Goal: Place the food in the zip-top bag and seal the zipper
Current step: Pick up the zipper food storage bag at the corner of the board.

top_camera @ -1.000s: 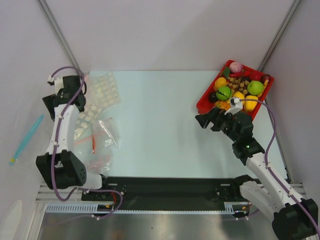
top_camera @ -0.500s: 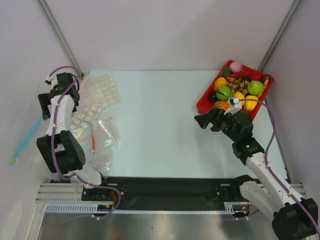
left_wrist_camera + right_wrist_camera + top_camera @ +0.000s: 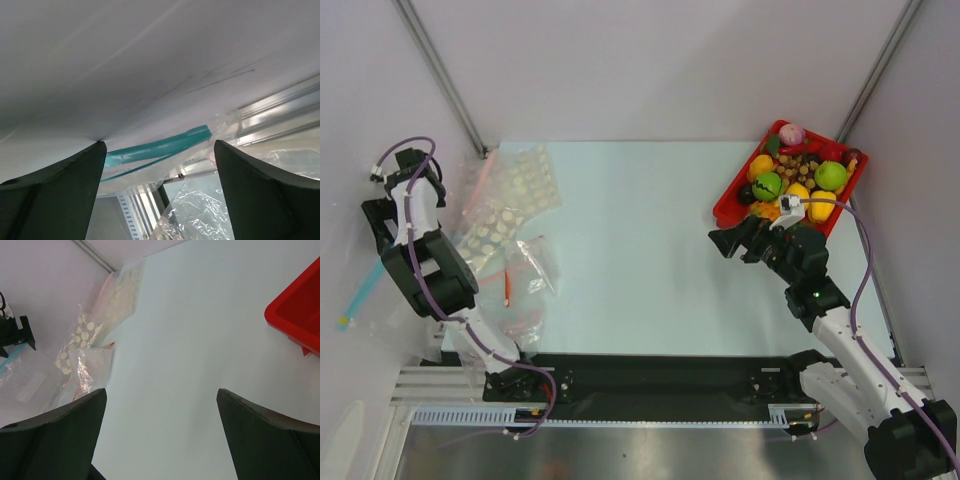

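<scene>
1. The zip-top bag [image 3: 27, 387]: clear and crinkled, lying off the table's [image 3: 630, 250] 9 o'clock edge against the side wall.
2. The zipper [image 3: 365, 283]: a teal strip along the bag's mouth. In the left wrist view it runs across the gap between the two fingers, beyond their tips.
3. The left gripper [image 3: 160, 145]: swung out past the table's 9 o'clock edge. Its jaws are spread wide, and we see nothing gripped between them. We cannot tell whether they touch the bag.
4. The food [image 3: 790, 175]: all of it is piled in the red tray [image 3: 738, 180] at the table's 2 o'clock corner. We note a dark-marked green round fruit [image 3: 767, 186], a yellow piece [image 3: 821, 206] and a dark piece [image 3: 747, 195] at the tray's 8 o'clock edge.
5. The right gripper [image 3: 161, 392]: just beside the tray's 7 o'clock corner, pointing toward 9 o'clock. Its jaws are released and fully apart, with bare table between them, touching nothing.
6. Other clear bags [image 3: 510, 195]: pink and red strips, some holding pale round pieces, heaped at the table's 9 to 10 o'clock side.
</scene>
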`<state>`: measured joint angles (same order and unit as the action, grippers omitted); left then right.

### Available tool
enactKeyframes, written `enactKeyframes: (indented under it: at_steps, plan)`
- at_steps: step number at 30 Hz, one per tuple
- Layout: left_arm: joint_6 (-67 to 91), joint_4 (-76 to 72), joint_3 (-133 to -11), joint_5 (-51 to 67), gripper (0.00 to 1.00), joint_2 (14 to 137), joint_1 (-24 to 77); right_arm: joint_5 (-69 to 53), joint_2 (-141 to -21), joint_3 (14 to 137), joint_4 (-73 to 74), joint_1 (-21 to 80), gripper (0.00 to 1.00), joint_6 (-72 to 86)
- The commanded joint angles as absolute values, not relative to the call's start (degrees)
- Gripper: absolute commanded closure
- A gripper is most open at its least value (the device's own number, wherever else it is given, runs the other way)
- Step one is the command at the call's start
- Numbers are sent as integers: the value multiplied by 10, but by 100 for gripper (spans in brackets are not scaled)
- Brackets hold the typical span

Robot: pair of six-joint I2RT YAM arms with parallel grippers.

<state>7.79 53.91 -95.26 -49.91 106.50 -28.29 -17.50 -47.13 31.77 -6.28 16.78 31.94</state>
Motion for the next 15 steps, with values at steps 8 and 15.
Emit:
enactKeyframes:
  at_steps: [8, 15]
  plan:
    - [98, 484, -878, -401, 69, 1063, -283, -170, -463, 319, -81, 169, 0, 317]
    - [149, 521, -917, -357, 100, 1019, -264, -170, -461, 319, -83, 169, 0, 319]
